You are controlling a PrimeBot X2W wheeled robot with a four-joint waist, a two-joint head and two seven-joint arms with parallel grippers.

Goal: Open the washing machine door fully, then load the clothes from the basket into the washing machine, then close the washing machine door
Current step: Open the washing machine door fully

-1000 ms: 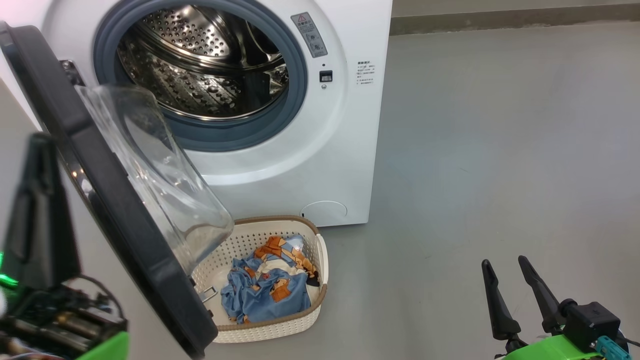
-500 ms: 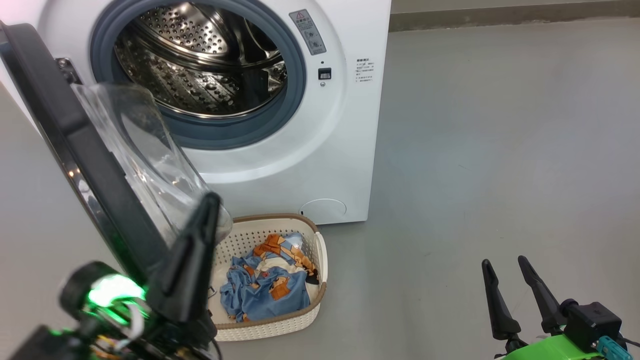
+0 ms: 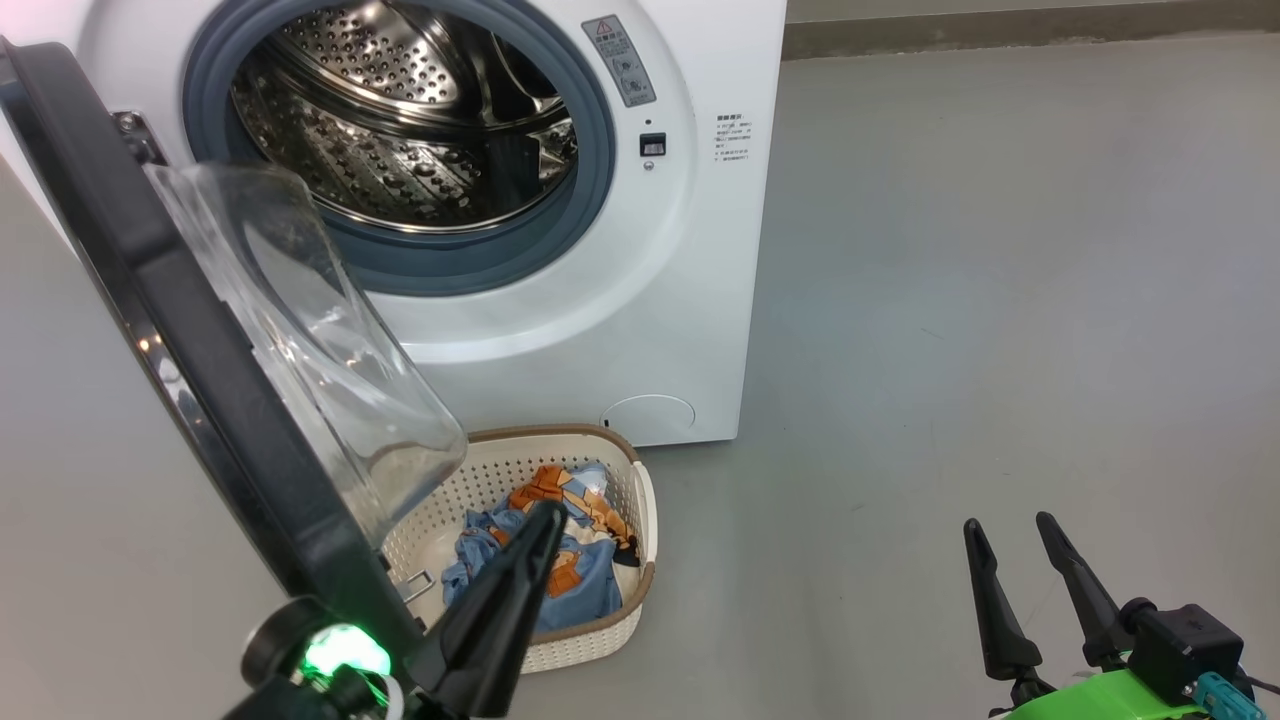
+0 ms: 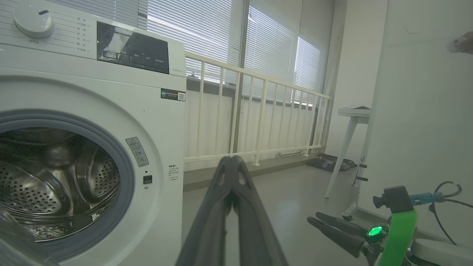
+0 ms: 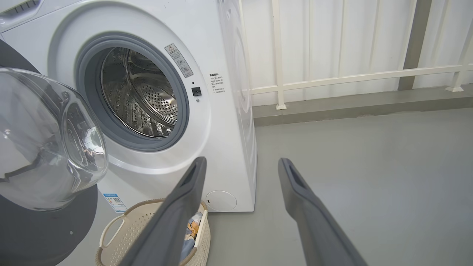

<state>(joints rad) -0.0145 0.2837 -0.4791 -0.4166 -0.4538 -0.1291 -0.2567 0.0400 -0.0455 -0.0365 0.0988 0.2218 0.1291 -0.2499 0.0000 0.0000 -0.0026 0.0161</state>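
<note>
Head view: grey floor (image 3: 1000,300); washing machine (image 3: 620,330) at 12 o'clock, door (image 3: 130,270) swung out, edge running 10 to 7; basket (image 3: 560,436) of clothes (image 3: 590,590) at 6, closed left end effector (image 3: 548,515) across it.
Right wrist view: right end effector (image 5: 241,162) spread apart, railing (image 5: 351,78) at 2.

The place looked to me like a test room or a lab inside an office building, arranged as a laundry corner. A white washing machine (image 3: 560,330) stood on a smooth grey floor (image 3: 1000,300), and a small basket (image 3: 540,436) with clothes (image 3: 595,595) was set before it. Behind the machine a white railing (image 4: 233,118) ran along tall windows covered with blinds (image 4: 207,33). At the side there was a plain white wall (image 4: 417,111), a white stand (image 4: 353,111) on slanted legs, and some dark equipment (image 4: 329,162) lying on the floor under it.
</note>
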